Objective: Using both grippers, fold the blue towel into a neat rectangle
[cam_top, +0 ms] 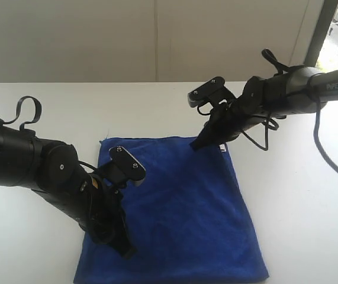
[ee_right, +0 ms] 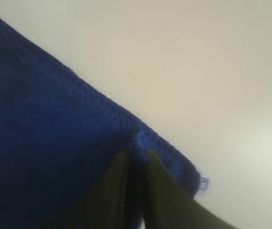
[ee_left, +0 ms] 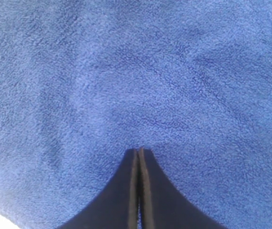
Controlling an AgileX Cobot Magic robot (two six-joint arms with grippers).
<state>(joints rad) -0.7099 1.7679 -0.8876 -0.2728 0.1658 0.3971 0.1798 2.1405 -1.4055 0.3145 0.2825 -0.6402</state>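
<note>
Pinching the blue towel (cam_top: 180, 207) edge is the right claw (cam_top: 197, 144).

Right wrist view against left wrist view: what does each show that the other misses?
Only the right wrist view: the right gripper, jaws pinching the blue towel at its hemmed edge, near a corner. Only the left wrist view: the left gripper, jaws shut, tips on the towel's fleecy middle. Both: blue towel, white table, closed black jaws.
</note>
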